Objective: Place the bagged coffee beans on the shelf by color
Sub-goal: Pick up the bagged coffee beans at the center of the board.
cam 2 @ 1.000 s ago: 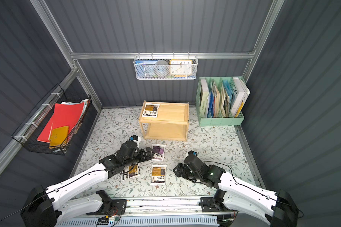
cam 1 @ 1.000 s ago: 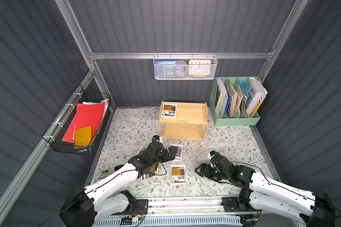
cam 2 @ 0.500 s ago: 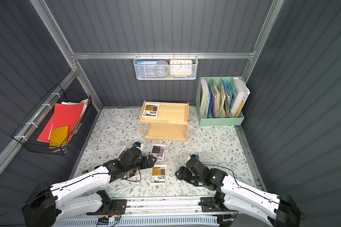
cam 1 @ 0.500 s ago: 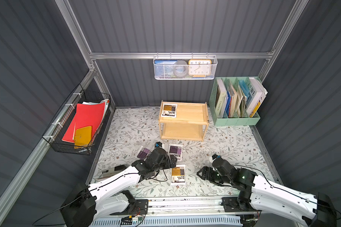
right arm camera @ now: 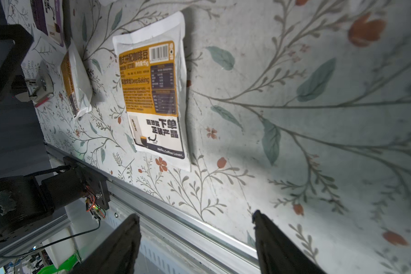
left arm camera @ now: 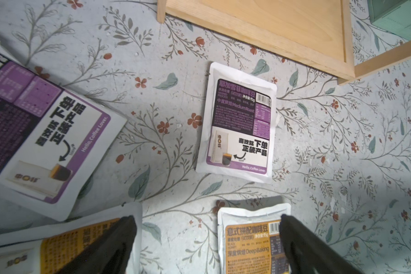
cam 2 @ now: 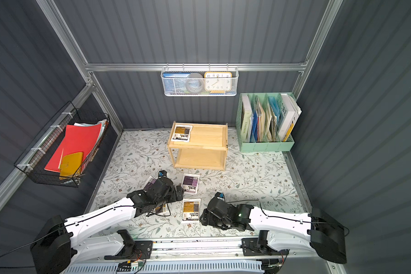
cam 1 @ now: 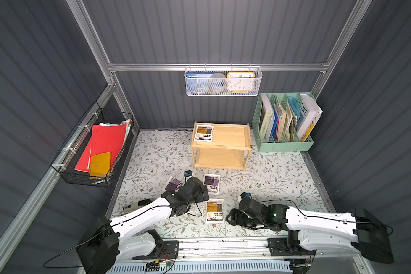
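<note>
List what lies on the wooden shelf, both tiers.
Top tier of the shelf: one yellow pouch, flat in a corner. Lower tier: bare where it shows; its back part is covered by the top tier.

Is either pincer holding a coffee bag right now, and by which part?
Nothing is held: left pincer and right pincer both stand open and empty.

Ahead of the left claw [left arm camera: 207, 217], smooth, faintly sheened purple pouch [left arm camera: 237, 123]; beyond it, pale bare-wood shelf [left arm camera: 271, 23]; matt floral mat [left arm camera: 152, 95] beneath.

Floral mat [cam 1: 282, 180] bears shelf [cam 1: 230, 136], mint organizer [cam 1: 285, 146], 2 purple pouches [cam 1: 211, 182], 2 orange pouches [cam 1: 214, 211].
</note>
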You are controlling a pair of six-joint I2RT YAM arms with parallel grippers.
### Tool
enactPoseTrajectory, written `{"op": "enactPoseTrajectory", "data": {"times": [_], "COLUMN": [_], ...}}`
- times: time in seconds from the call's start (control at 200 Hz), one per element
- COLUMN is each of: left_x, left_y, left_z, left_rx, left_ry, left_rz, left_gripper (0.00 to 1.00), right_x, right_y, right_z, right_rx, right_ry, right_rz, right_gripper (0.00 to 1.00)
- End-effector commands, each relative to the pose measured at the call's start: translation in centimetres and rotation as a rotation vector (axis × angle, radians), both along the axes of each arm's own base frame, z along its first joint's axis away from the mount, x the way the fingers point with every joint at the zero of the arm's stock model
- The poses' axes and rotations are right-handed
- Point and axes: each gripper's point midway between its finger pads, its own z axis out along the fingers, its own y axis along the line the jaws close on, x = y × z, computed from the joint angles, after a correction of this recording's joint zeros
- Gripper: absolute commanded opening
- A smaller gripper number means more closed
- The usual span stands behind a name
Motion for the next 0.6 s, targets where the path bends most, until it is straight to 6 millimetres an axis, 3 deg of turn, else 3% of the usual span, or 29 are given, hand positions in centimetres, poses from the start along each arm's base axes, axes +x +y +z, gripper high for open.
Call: {"op": "enactPoseTrajectory", "data": {"times": [0.0, 0.575, 0.595], "left_x": [0.2, -0.8, -0.9], "left_y": [0.5, -1.0, -1.0], "left_z": [0.0, -4.4, -4.6], "left_rx": [0.057, 0.203, 0.211], "left_ry": [-0.004, 0.082, 0.084], "left_rz": [0.004, -0.016, -0.014], "left_gripper": [1.00, 1.00, 1.00], "right_x": [0.4, 0.3, 0.2], "right_y": [1.2, 2.1, 1.9], "right_z": [0.4, -1.5, -2.2], "right_rx": [0.047, 0.101, 0.078], "right_ry": [-0.005, 0.050, 0.061], "right_rz": [-0.034, -0.088, -0.090], "right_gripper": [0.78, 0.78, 0.78]}}
